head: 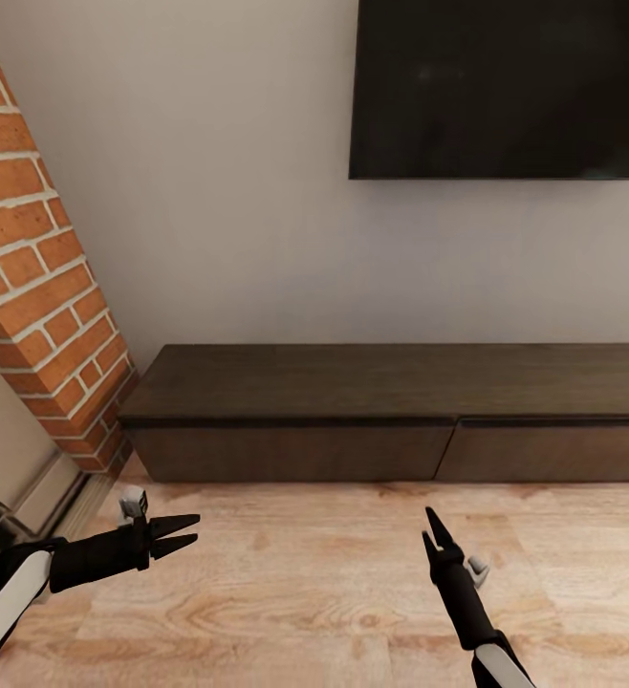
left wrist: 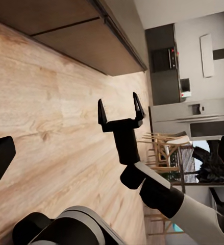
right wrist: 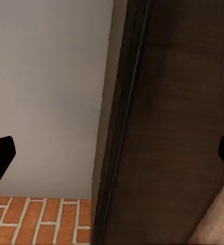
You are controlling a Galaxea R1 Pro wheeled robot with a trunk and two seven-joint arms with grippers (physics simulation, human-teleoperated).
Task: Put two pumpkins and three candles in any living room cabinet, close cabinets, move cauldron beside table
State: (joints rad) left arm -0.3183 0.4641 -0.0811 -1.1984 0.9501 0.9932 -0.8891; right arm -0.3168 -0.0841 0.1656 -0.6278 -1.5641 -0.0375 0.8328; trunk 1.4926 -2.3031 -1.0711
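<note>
The long low dark-brown cabinet (head: 391, 382) stands against the wall ahead, with its left front (head: 291, 452) and right front (head: 553, 451) both pushed in flush. My left gripper (head: 186, 534) hovers open and empty over the floor, short of the cabinet's left end. My right gripper (head: 431, 537) is also open and empty, pointing at the cabinet's middle. The left wrist view shows the right gripper (left wrist: 121, 108) with its fingers spread, beside the cabinet (left wrist: 86, 46). The right wrist view looks along the cabinet (right wrist: 183, 127). The pumpkins, candles, cauldron and table are out of view.
A brick column (head: 37, 287) rises at the left, beside the cabinet's end. A dark TV (head: 506, 86) hangs on the wall above. Pale wood floor (head: 305, 592) lies between me and the cabinet. Far off, the left wrist view shows wooden chairs (left wrist: 165, 150) and a kitchen wall oven (left wrist: 203, 127).
</note>
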